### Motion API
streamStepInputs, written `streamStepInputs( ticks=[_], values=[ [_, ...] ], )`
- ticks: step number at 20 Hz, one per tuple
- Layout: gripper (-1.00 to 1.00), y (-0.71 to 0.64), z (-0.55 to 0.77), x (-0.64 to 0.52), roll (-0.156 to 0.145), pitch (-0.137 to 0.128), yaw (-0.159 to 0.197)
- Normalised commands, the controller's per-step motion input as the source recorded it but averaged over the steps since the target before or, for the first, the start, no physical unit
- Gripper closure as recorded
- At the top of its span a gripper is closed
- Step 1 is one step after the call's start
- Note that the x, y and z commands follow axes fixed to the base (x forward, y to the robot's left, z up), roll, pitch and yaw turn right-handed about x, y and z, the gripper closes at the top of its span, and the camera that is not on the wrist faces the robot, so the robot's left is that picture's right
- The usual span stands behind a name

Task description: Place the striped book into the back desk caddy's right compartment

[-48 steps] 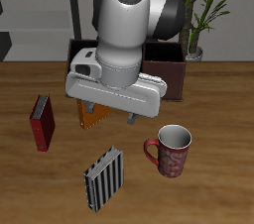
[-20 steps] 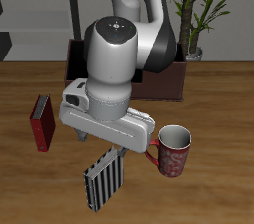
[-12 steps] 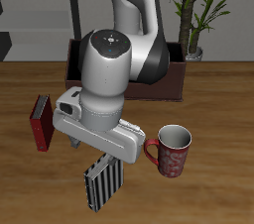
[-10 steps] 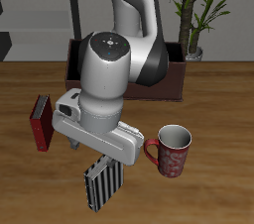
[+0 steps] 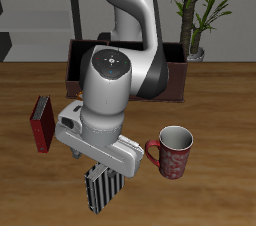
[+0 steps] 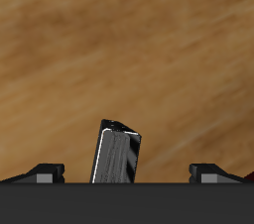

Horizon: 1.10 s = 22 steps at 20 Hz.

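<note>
The striped book (image 5: 101, 192) stands on edge near the table's front edge, narrow black and white stripes showing. My gripper (image 5: 104, 173) hangs right above it, open. In the wrist view the striped book (image 6: 117, 154) stands upright between the two widely spread fingertips (image 6: 45, 171), which do not touch it. The back desk caddy (image 5: 176, 76), a low dark brown box, sits far back behind the arm. The arm covers most of it, but its right end is visible.
A red book (image 5: 41, 122) stands beside the arm, nearer the table's middle. A red patterned mug (image 5: 172, 151) stands close on the other side of the gripper. A potted plant (image 5: 196, 15) rises behind the caddy.
The arm has come forward and down from the table's middle until the open gripper sits over the striped book. The orange book seen earlier is now behind the arm.
</note>
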Motion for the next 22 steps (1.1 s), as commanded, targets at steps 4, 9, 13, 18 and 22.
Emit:
streamStepInputs(
  ticks=[4, 9, 13, 18, 22],
  values=[
    [-1.00, -0.02, -0.38, 0.04, -0.004, 0.033, 0.002],
    [-1.00, 0.02, -0.19, 0.01, -0.008, 0.024, -0.017],
    [1.00, -0.02, -0.21, -0.02, 0.018, 0.022, -0.021],
    [1.00, -0.04, 0.01, -0.05, 0.001, 0.006, -0.012],
    [1.00, -0.06, 0.30, -0.13, 0.016, -0.044, 0.040]
  ],
)
